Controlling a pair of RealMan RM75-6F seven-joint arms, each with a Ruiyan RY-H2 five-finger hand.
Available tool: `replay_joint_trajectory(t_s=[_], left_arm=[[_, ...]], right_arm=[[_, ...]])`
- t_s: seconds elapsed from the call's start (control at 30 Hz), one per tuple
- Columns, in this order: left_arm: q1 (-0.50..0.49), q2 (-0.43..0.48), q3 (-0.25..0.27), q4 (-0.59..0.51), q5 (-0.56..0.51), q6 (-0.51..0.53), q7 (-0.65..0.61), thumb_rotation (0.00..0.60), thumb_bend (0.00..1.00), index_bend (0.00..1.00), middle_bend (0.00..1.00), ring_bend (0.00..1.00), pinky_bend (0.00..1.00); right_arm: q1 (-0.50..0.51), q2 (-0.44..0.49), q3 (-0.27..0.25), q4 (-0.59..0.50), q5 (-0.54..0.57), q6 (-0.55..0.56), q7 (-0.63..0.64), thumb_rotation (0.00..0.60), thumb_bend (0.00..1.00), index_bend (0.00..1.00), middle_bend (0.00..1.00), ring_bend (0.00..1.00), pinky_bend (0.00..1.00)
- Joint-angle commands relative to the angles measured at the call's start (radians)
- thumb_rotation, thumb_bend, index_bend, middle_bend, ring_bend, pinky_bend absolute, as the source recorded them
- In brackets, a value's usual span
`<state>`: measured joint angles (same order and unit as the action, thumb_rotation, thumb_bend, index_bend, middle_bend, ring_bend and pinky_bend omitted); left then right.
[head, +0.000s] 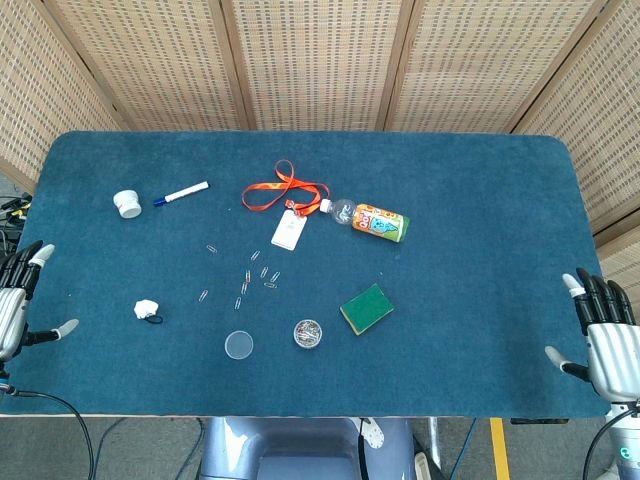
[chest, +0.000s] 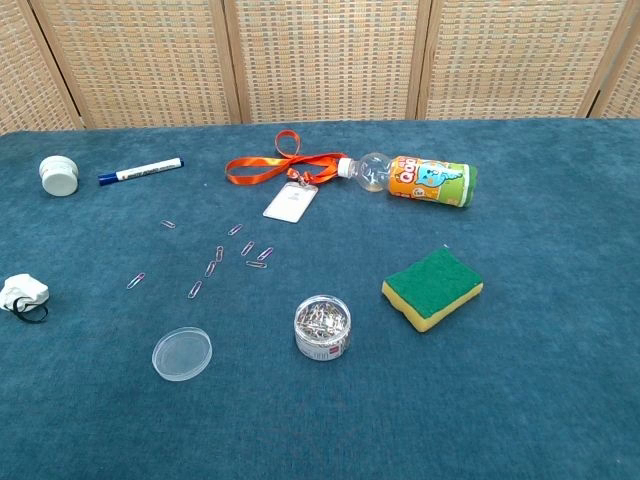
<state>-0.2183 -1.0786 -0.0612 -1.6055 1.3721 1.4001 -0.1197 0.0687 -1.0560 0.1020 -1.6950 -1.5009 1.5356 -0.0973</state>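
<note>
My left hand (head: 15, 297) hovers at the table's left edge, fingers spread and holding nothing. At the right edge my right hand (head: 606, 338) is the same, fingers apart and empty. Neither hand shows in the chest view. Between them on the blue table (head: 480, 220) lie a small round tub of paper clips (head: 308, 333) (chest: 322, 326), its clear lid (head: 238, 345) (chest: 182, 353) beside it, and several loose paper clips (head: 243, 280) (chest: 215, 262). A green and yellow sponge (head: 366, 308) (chest: 432, 288) lies nearest my right hand, still far from it.
A plastic bottle (head: 372, 219) (chest: 415, 179) lies on its side. Beside it are an orange lanyard with a badge (head: 287, 228) (chest: 291, 200), a marker (head: 181, 193) (chest: 140, 171), a small white bottle (head: 127, 204) (chest: 58, 175) and a crumpled white scrap with a black band (head: 147, 311) (chest: 23, 294). Woven screens stand behind.
</note>
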Motion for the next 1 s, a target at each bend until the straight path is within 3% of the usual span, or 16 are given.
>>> replay_joint_trajectory(t_s=[0.03, 0.23, 0.47, 0.67, 0.87, 1.0], left_arm=[[-0.005, -0.007, -0.006, 0.025, -0.008, -0.019, -0.012, 0.600, 0.00, 0.00, 0.00, 0.00, 0.00], [-0.037, -0.022, -0.011, 0.050, -0.024, -0.089, 0.005, 0.600, 0.00, 0.00, 0.00, 0.00, 0.00], [-0.262, -0.053, -0.091, 0.187, 0.017, -0.321, 0.062, 0.600, 0.12, 0.02, 0.00, 0.00, 0.00], [-0.473, -0.169, -0.123, 0.419, 0.062, -0.545, -0.006, 0.600, 0.25, 0.30, 0.00, 0.00, 0.00], [-0.599, -0.344, -0.110, 0.662, 0.091, -0.648, -0.063, 0.600, 0.39, 0.40, 0.00, 0.00, 0.00], [-0.652, -0.429, -0.100, 0.769, 0.076, -0.721, -0.062, 0.600, 0.43, 0.42, 0.00, 0.00, 0.00]], right_arm=[[-0.004, -0.004, 0.011, -0.005, 0.019, 0.010, -0.006, 0.600, 0.00, 0.00, 0.00, 0.00, 0.00], [-0.007, -0.004, 0.014, 0.001, 0.014, 0.023, -0.011, 0.600, 0.00, 0.00, 0.00, 0.00, 0.00], [-0.008, 0.002, 0.022, -0.016, 0.024, 0.027, -0.012, 0.600, 0.00, 0.00, 0.00, 0.00, 0.00], [-0.006, -0.009, 0.023, -0.025, 0.026, 0.028, -0.058, 0.600, 0.00, 0.00, 0.00, 0.00, 0.00], [0.006, -0.028, 0.028, -0.009, 0.057, 0.002, -0.097, 0.600, 0.00, 0.00, 0.00, 0.00, 0.00], [0.006, -0.032, 0.029, -0.002, 0.060, 0.003, -0.101, 0.600, 0.00, 0.00, 0.00, 0.00, 0.00]])
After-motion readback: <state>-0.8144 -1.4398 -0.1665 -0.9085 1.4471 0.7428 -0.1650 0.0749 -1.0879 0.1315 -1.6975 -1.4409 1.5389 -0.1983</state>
